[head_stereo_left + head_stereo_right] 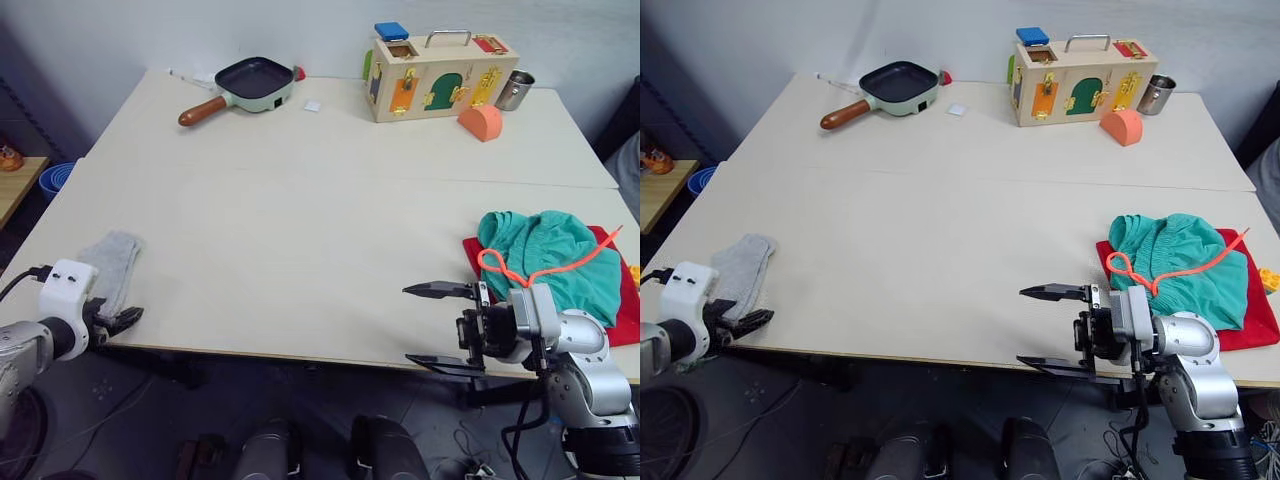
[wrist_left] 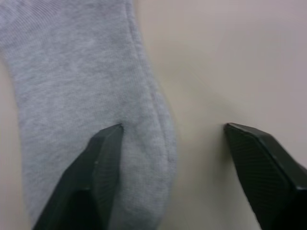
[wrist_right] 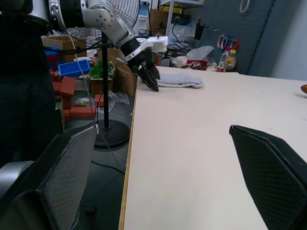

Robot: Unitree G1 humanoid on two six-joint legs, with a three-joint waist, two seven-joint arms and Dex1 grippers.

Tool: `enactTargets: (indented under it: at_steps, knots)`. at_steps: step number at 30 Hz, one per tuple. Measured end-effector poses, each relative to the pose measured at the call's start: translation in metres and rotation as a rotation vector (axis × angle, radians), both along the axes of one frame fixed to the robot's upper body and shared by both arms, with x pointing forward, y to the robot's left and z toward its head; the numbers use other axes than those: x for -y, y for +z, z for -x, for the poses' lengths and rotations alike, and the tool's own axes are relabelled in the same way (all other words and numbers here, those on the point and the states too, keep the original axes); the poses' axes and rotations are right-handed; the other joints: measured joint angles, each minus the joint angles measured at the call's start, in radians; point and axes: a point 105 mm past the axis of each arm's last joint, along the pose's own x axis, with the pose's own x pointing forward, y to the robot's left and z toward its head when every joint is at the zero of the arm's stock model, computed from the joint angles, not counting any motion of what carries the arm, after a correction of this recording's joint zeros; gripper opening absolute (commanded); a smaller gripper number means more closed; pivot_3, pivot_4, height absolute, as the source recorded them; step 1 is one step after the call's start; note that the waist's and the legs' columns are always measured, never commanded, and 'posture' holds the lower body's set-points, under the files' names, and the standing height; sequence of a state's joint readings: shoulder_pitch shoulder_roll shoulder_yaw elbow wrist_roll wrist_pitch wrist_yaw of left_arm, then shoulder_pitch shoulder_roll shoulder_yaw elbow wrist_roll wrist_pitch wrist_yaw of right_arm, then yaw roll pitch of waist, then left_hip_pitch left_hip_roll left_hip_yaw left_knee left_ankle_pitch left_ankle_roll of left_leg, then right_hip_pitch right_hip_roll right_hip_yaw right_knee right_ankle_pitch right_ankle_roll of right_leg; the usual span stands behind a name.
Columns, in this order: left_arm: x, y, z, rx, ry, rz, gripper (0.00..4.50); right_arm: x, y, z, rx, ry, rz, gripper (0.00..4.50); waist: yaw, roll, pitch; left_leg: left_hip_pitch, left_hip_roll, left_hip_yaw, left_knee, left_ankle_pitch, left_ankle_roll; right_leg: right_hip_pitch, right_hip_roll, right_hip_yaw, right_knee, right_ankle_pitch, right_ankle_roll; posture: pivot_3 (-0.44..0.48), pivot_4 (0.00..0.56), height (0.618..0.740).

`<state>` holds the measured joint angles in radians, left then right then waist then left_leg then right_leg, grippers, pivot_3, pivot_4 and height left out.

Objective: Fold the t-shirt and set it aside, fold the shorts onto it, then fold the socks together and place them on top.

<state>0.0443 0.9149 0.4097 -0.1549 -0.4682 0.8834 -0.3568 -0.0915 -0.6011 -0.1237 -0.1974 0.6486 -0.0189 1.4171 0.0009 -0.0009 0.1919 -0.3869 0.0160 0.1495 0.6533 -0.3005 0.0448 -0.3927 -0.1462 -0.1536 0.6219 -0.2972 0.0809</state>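
The grey socks (image 1: 112, 265) lie flat at the table's front left corner. My left gripper (image 1: 122, 320) sits at their near end, open; in the left wrist view one finger (image 2: 96, 182) rests on the sock (image 2: 81, 96) and the other stands on bare table beside it. The teal shorts (image 1: 550, 260) with an orange drawstring (image 1: 540, 270) lie bunched on the red t-shirt (image 1: 628, 310) at the front right. My right gripper (image 1: 440, 327) hangs open at the table's front edge, just left of that pile, with nothing between its fingers.
At the back of the table (image 1: 300, 220) are a frying pan (image 1: 250, 85), a wooden latch box (image 1: 440, 75), a metal cup (image 1: 514, 90) and an orange block (image 1: 481, 121). A seam crosses the table behind the clothes.
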Motion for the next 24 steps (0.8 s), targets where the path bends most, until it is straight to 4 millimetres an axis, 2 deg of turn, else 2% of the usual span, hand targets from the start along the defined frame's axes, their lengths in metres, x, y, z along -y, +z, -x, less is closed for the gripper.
enactTargets:
  at_steps: [8,9,14,18,20,24]
  knots:
    - [-0.014,-0.009,-0.005,0.0,0.041,-0.059,0.19,0.0,0.002,-0.005,-0.002,-0.042,-0.013,4.5,-0.002,0.008,-0.005,0.002,0.0,0.0,-0.005,0.003,-0.002,-0.002,0.0,0.0,0.003,-0.001,-0.003,0.0,0.15,0.74]
    - [-0.017,-0.009,-0.005,0.005,0.048,-0.063,0.01,0.0,0.002,-0.006,-0.005,-0.048,-0.014,4.5,-0.003,0.009,-0.005,0.002,0.0,0.0,-0.005,0.003,-0.002,-0.002,0.0,0.0,0.003,-0.002,-0.003,0.0,0.15,0.74]
    - [-0.021,-0.008,-0.006,0.038,0.025,-0.06,0.01,0.001,0.003,-0.011,-0.015,-0.079,-0.015,4.5,-0.003,0.009,-0.005,0.002,0.0,0.0,-0.005,0.003,-0.002,-0.002,0.0,0.0,0.003,-0.002,-0.003,0.0,0.15,0.74]
    - [-0.017,-0.005,-0.01,0.079,-0.06,-0.056,0.01,0.003,0.004,-0.013,-0.024,-0.094,-0.002,4.5,-0.002,0.008,-0.005,0.001,0.0,0.0,-0.005,0.003,-0.001,-0.002,0.0,-0.001,0.003,-0.002,-0.003,0.0,0.15,0.74]
    - [-0.005,-0.004,-0.013,0.107,-0.154,-0.034,0.01,0.003,0.004,-0.013,-0.025,-0.099,0.003,4.5,0.004,0.008,-0.005,0.001,0.0,0.0,-0.004,0.003,-0.001,-0.002,-0.001,-0.001,0.002,-0.002,-0.003,0.0,0.15,0.74]
    - [0.04,-0.005,-0.019,0.118,-0.422,0.008,0.01,0.004,0.005,-0.014,-0.023,-0.105,0.004,4.5,0.019,0.007,-0.005,0.0,-0.001,0.0,-0.004,0.002,0.001,-0.001,-0.001,-0.002,0.0,-0.001,-0.003,0.0,0.15,0.74]
